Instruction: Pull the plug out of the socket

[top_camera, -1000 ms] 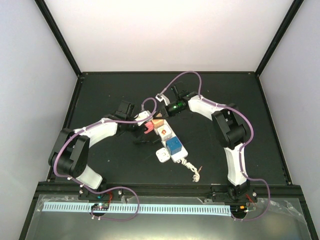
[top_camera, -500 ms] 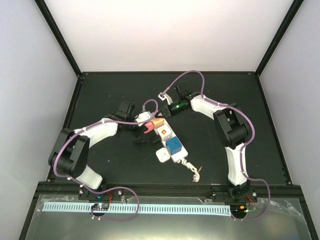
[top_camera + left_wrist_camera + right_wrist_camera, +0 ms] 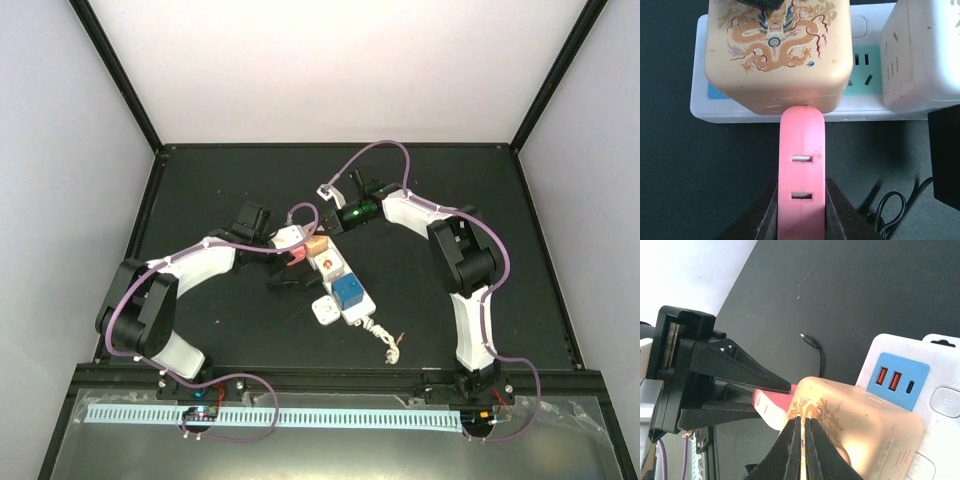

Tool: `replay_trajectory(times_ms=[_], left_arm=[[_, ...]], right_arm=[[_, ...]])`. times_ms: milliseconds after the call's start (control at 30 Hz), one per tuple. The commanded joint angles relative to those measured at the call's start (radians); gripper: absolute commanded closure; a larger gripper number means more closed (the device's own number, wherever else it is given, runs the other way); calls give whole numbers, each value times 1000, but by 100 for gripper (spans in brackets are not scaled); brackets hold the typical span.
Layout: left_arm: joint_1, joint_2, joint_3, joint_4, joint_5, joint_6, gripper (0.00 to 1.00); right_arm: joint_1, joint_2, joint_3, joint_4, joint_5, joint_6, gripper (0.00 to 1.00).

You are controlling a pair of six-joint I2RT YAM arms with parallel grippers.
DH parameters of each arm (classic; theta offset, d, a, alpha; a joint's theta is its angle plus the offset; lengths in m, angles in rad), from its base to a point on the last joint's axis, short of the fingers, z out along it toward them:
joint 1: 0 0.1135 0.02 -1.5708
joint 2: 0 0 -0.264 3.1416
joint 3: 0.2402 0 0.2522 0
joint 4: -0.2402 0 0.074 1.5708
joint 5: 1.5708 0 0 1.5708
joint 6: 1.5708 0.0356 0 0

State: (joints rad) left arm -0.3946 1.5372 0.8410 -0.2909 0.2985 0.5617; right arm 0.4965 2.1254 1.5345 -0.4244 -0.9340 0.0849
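Lab cell: white walls (image 3: 340, 70), black table (image 3: 200, 190)

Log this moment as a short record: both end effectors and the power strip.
left end effector: shut on pink slotted piece, its tip against the dragon-print cream cube adapter
right end effector: shut, tips at the cream cube adapter's top, contact unclear
power strip: flat on black table, cream cube adapter and white cube adapter on it
free outlet: green face between the two adapters

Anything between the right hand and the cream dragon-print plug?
Nothing visible. The right hand, shut, is right at the cream dragon-print plug on the socket. The pink piece in the left hand sits at the plug's other side, not between them.
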Motion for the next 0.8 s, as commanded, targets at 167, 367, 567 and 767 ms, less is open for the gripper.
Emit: replay_trajectory(times_ms=[167,367,567,767], left_arm=[[6,-68,-56,-58,-80,56,91],[8,-77,-70,-60,-96,58,92],[10,-125,-64,-98,-72,41,92],[20,-238,-35,-181,-4,26,92]], right_arm=[[-16,68,-61,-82,205,-19,92],[-16,77,-63,-83,209,-21,92],[-15,43,-60,-89,171,-40,88],[-13,-7,9,-139,97,-71,69]])
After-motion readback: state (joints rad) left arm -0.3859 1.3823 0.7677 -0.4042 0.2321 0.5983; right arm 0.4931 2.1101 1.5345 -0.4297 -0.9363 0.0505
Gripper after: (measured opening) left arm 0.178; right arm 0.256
